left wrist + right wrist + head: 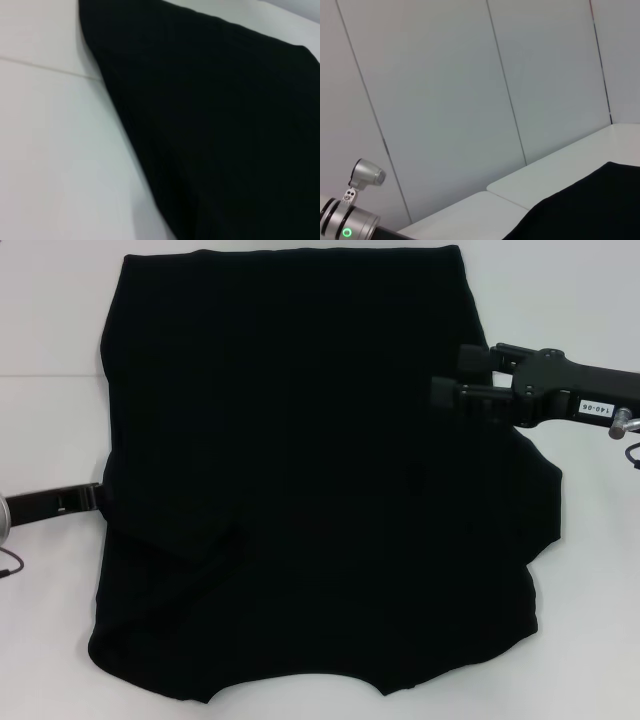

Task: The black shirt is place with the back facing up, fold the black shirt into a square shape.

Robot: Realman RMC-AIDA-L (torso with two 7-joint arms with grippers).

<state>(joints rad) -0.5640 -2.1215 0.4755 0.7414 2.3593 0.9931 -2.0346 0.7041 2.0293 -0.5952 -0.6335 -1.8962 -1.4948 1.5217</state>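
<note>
The black shirt (310, 480) lies spread flat on the white table (50, 330). Your right gripper (462, 375) hovers at its right edge, fingers spread; the left gripper (95, 497) touches its left edge, finger state unclear.

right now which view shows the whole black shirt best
The head view: the black shirt lies spread on the table, nearly all of its outline visible. The left wrist view shows only one edge up close, the right wrist view just a corner.

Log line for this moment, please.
black shirt: flat on white table, partly folded | right gripper: open, over right edge | left gripper: at left edge
</note>
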